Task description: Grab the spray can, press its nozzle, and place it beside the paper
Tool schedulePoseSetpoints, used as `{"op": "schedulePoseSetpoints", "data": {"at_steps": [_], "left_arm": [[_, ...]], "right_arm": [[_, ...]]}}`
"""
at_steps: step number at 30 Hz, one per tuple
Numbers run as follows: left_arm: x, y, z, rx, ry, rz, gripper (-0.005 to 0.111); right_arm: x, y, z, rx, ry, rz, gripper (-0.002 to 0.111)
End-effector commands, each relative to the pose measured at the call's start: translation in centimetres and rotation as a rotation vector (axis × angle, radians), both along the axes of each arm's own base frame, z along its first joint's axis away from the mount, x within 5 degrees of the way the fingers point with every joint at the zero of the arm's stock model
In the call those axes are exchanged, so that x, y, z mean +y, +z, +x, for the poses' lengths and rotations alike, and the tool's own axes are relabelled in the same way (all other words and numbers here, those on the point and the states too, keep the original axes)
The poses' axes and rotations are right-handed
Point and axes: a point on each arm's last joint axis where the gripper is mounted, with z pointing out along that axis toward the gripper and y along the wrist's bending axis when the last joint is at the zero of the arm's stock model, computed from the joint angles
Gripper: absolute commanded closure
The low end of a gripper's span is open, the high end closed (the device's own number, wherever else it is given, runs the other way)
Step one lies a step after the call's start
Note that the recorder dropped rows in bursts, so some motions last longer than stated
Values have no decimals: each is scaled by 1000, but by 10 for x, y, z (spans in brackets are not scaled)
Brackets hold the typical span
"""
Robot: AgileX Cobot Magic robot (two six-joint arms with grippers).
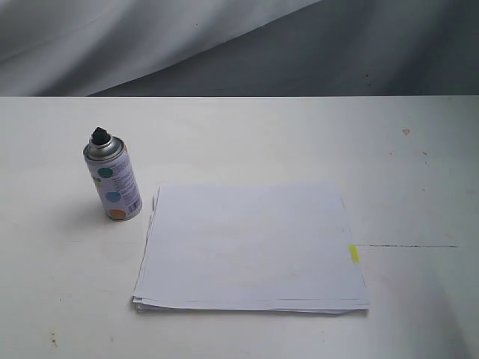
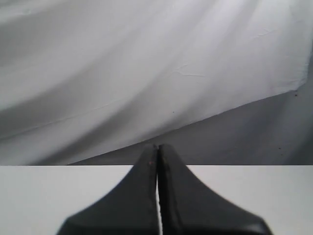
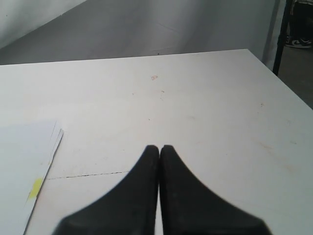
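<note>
- The left gripper (image 2: pixel 157 147) has its jaws pressed together tip to tip, with nothing between them. Ahead of them lie only bare table (image 2: pixel 49 196) and the grey cloth (image 2: pixel 122 73) hanging behind it.
- The right gripper (image 3: pixel 159 148) is likewise closed and empty, its tips hanging over bare table.
- The can (image 1: pixel 112 178) stands upright on the table. Neither wrist view shows it and neither arm appears in the exterior view, so it is well apart from both pairs of jaws.
- The can is on the left arm's side, so the left jaws are probably the ones meant to take it.
- The nozzle (image 1: pixel 99 137) sits uncovered on top of the can. With the can upright, a side grip on the body would leave the nozzle free to be pressed from above.
- The paper (image 1: pixel 251 247) lies flat as a slightly fanned stack. The can is near its far corner on the left arm's side, close but not touching.
- The paper's edge with the yellow tab (image 3: pixel 34 188) faces the right jaws and lies off to their left-arm side, a little apart.
- The pick-up looks not yet begun. Closed jaws cannot straddle the can, so they must first open wider than its body.
- A slim upright can may tip if one finger meets it before the other, so the jaws should be centred on it before they close.
</note>
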Motion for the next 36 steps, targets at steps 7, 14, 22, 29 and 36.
{"op": "schedulePoseSetpoints", "data": {"at_steps": [7,14,22,29,36], "left_arm": [[-13,-54,4,12,-101,20,107],[-26,-68,21,98,-176,30,107],[-33,-100,58,221,-164,-35,107],[-36,-118,78,224,-156,-50,107],[-37,-129,85,251,-153,-50,107]], "right_arm": [[0,-1,0,-1,3,-1,108],[0,-1,0,-1,3,-1,108],[0,-1,0,-1,3,-1,108],[0,-1,0,-1,3,-1,108],[0,-1,0,-1,3,-1,108]]}}
